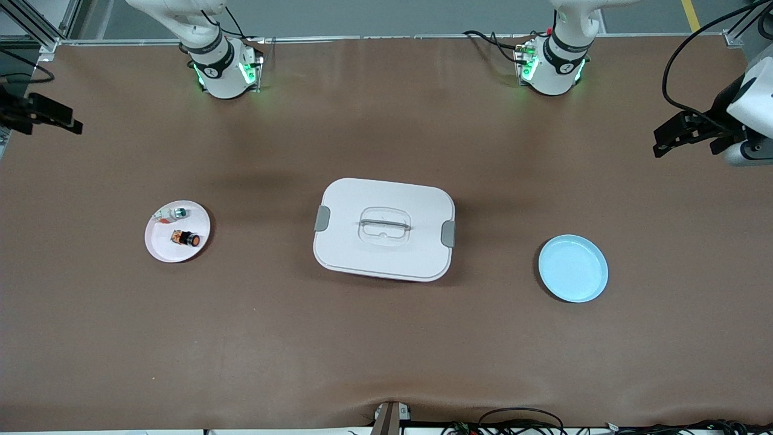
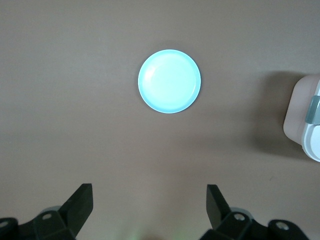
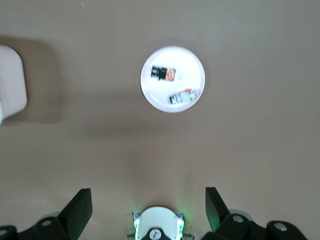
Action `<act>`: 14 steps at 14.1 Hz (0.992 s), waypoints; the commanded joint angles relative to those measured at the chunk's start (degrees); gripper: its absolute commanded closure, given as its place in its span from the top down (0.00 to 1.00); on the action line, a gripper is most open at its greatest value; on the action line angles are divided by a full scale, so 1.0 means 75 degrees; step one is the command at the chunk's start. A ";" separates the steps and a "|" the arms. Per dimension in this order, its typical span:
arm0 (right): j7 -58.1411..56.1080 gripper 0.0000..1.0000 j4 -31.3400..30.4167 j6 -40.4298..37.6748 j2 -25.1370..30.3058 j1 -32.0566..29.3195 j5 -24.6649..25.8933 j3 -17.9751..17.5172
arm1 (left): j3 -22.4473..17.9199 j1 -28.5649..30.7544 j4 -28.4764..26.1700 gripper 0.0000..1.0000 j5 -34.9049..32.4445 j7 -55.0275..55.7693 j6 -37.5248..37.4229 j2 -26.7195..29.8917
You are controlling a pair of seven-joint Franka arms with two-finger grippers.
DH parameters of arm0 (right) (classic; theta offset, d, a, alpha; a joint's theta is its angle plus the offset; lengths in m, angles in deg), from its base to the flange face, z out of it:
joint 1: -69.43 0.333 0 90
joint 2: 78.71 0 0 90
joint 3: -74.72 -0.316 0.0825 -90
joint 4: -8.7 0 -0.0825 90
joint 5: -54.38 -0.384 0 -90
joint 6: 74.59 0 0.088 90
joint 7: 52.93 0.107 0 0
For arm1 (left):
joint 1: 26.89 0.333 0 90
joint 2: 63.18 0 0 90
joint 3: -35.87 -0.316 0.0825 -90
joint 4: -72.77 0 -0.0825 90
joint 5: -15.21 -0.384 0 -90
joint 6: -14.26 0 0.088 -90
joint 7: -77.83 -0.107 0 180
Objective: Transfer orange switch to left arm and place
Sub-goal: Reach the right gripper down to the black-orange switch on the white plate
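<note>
Orange switch (image 1: 186,238): lying on its side on the pale pink plate (image 1: 163,251) toward the right arm's end of the table, black barrel and round orange face turned toward the box, tan rear block pointing away from it. Untouched, only the small white part near it. Seen again from the right wrist view (image 3: 164,74), on the same plate (image 3: 150,92).

Sharing that plate, slightly farther from the front camera: small white part with green button (image 1: 171,212), apart from the switch (also in the right wrist view (image 3: 183,97)).

About level with that plate, mid-table: white box (image 1: 384,229), lid on, grey latches at both short ends, recessed handle in the lid. Well apart from both plates, squarely between them.

Toward the left arm's end, a shade nearer the front camera than the box: light blue plate (image 1: 573,269), nothing on it (likewise in the left wrist view (image 2: 169,81)).

Farther up, left arm waiting, right arm moving. Right gripper (image 3: 148,206) high over bare table between its base and the pink plate, jaws spread wide, holding nothing. Left gripper (image 2: 149,203) high over bare table near the blue plate, jaws likewise wide apart and empty.
</note>
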 commanded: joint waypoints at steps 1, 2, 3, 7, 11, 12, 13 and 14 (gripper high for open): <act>-0.0062 1.00 0.0347 -0.0269 -0.1019 -0.0187 0.0040 -0.0055 | -0.0001 0.0013 -0.0022 1.00 -0.0121 -0.0081 0.0115 0.0011; -0.0097 1.00 0.0314 -0.0270 -0.1299 -0.0361 0.0006 -0.0067 | -0.0001 0.0013 -0.0022 1.00 -0.0121 -0.0081 0.0115 0.0011; -0.0098 1.00 0.0394 -0.0293 -0.1697 -0.0421 -0.0018 -0.0067 | -0.0001 0.0013 -0.0022 1.00 -0.0121 -0.0081 0.0139 -0.0001; -0.0109 1.00 0.0396 -0.0165 -0.1876 -0.0702 0.0146 -0.0067 | -0.0001 0.0013 -0.0034 1.00 -0.0133 -0.0081 0.0150 -0.0025; -0.0098 1.00 -0.0690 0.1260 -0.1737 -0.0762 0.0099 -0.0067 | -0.0012 0.0024 -0.0034 1.00 -0.0133 -0.0081 0.0232 -0.0048; -0.0098 1.00 -0.1193 0.1927 -0.1655 -0.0843 0.0064 -0.0067 | -0.0001 0.0071 -0.0034 1.00 -0.0133 -0.0081 0.0233 -0.0048; -0.0109 1.00 -0.1674 0.2525 -0.1561 -0.1006 0.0006 -0.0079 | -0.0001 0.0152 -0.0034 1.00 -0.0145 -0.0081 0.0244 -0.0060; -0.0109 1.00 -0.2004 0.2972 -0.1549 -0.1008 -0.0053 -0.0079 | -0.0001 0.0153 -0.0034 1.00 -0.0145 -0.0081 0.0244 -0.0083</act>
